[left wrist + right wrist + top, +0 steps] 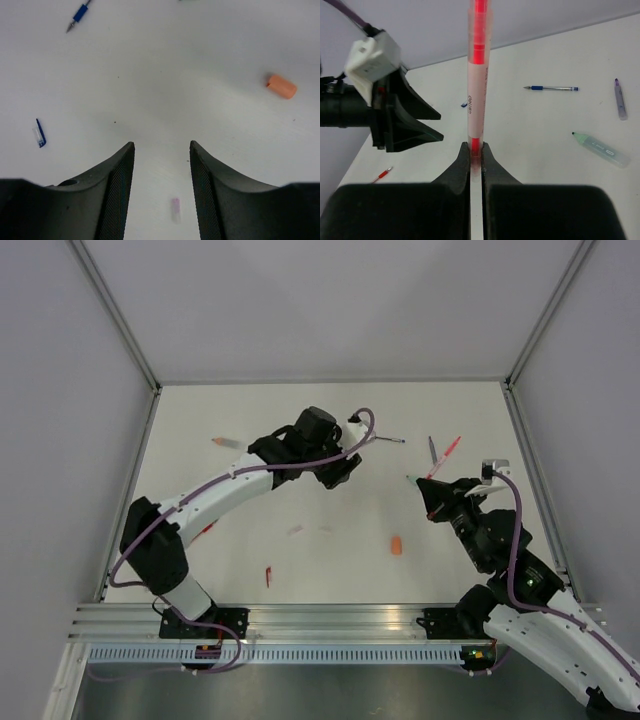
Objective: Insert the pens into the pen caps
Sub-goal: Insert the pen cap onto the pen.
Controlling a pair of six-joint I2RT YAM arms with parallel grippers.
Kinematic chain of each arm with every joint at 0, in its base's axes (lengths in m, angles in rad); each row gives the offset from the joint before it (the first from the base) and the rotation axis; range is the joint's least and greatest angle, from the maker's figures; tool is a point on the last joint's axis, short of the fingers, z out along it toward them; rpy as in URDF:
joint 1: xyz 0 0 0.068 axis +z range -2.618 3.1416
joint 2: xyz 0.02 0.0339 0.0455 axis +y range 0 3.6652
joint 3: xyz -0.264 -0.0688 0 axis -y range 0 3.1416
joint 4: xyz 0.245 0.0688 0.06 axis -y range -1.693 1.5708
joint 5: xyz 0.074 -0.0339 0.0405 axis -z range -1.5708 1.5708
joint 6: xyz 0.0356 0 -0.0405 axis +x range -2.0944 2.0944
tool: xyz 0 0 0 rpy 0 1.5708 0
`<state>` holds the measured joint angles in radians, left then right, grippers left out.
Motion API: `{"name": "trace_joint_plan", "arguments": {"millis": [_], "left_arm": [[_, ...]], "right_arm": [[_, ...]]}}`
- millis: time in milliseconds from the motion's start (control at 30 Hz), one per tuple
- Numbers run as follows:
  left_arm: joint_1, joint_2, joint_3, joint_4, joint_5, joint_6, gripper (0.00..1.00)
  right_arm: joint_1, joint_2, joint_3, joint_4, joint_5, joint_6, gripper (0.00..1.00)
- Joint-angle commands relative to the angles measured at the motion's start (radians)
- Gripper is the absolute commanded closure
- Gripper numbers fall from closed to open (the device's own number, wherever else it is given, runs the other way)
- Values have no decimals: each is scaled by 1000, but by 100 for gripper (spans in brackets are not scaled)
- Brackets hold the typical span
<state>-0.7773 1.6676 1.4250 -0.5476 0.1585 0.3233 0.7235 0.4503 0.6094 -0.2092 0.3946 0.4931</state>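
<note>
White tabletop (175,75), right gripper (475,150) clamped on red pen (476,75) by its end, left gripper (161,150) parted, holding nothing, orange cap (281,86) lying apart

Matt white table (160,75), glossy translucent plastic red pen (475,90), finely ribbed black fingers (116,200)

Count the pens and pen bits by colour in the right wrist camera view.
Red: 2, the red pen in the right hand and a thin red stick.
Blue: 2, a blue pen and a small blue cap.
Purple: 1, a purple pen.
Mint green: 1, a mint green pen.
Total: 6.
</note>
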Motion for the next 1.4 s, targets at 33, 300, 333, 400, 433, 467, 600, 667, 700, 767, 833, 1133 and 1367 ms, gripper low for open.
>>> {"name": "trace_joint_plan", "arguments": {"millis": [33, 300, 333, 400, 433, 467, 600, 667, 700, 767, 833, 1133, 1367], "left_arm": [[-10, -199, -73, 184, -31, -303, 47], [6, -289, -219, 444, 7, -667, 1], [6, -286, -238, 472, 10, -725, 0], [7, -282, -265, 535, -6, -792, 0], [6, -284, -294, 590, -124, -976, 0], [6, -287, -304, 594, -167, -1068, 0], [4, -281, -270, 406, -356, -1423, 0], [4, -278, -261, 325, -448, -1559, 0], [4, -276, -264, 292, -485, -1622, 0], [4, -278, -290, 258, -545, -1766, 0], [4, -276, -317, 206, -562, -1957, 0], [-14, 41, 27, -587, -458, -2489, 10], [-31, 179, 31, -480, -336, -2537, 26]], "right_arm": [[-1, -50, -13, 7, 49, 10, 100], [-1, -41, -14, 7, 66, 13, 100], [-1, -41, -14, 8, 66, 13, 100], [-1, -45, -14, 7, 67, 13, 100], [-1, -47, -16, 7, 67, 15, 100], [-1, -50, -14, 7, 64, 15, 100], [-1, -61, -14, 8, 61, 15, 100], [-1, -61, -14, 7, 59, 16, 100], [-1, -59, -14, 7, 62, 16, 100], [-1, -58, -16, 7, 64, 16, 100], [-1, -56, -14, 7, 62, 18, 100], [-1, -79, -13, 1, 55, 21, 100], [-1, -96, -14, -7, 64, 18, 99]]}}
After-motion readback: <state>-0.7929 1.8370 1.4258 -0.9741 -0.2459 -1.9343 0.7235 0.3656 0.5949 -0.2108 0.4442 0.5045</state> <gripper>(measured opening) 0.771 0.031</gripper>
